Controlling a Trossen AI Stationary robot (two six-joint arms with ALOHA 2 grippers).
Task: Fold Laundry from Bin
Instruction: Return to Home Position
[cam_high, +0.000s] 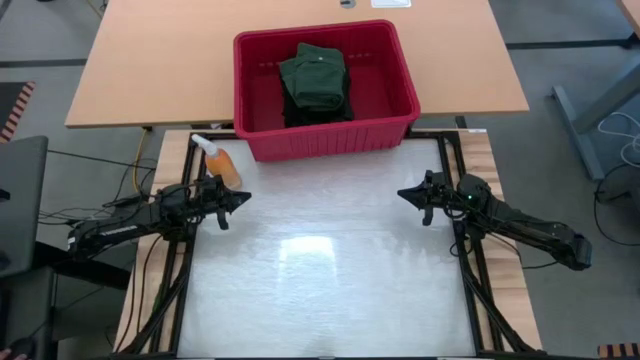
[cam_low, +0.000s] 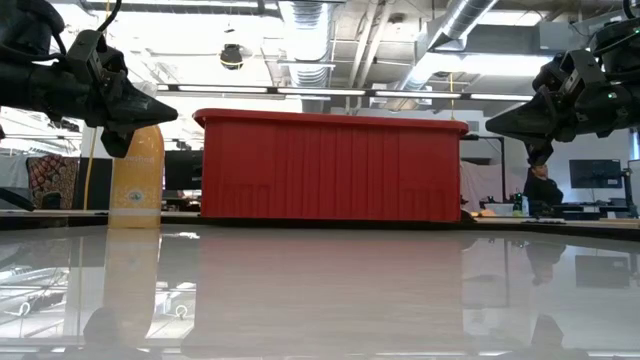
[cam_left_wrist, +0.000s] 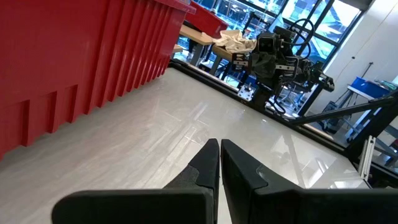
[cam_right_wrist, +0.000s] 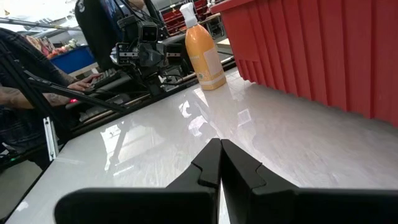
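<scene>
Inside the bin (cam_high: 330, 140), we see the laundry (cam_high: 316, 78) folded, green on black. Short of the bin, left gripper (cam_high: 243, 198) and right gripper (cam_high: 403, 194) hover — 2 pincers fully closed, holding nothing.

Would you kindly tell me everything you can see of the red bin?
The red bin is a rectangular plastic basket with ribbed walls and a thick rim, open on top. It stands upright at the far edge of the white table, apart from the orange bottle near its left front corner. Folded laundry lies inside, a green piece on top of darker ones.
</scene>
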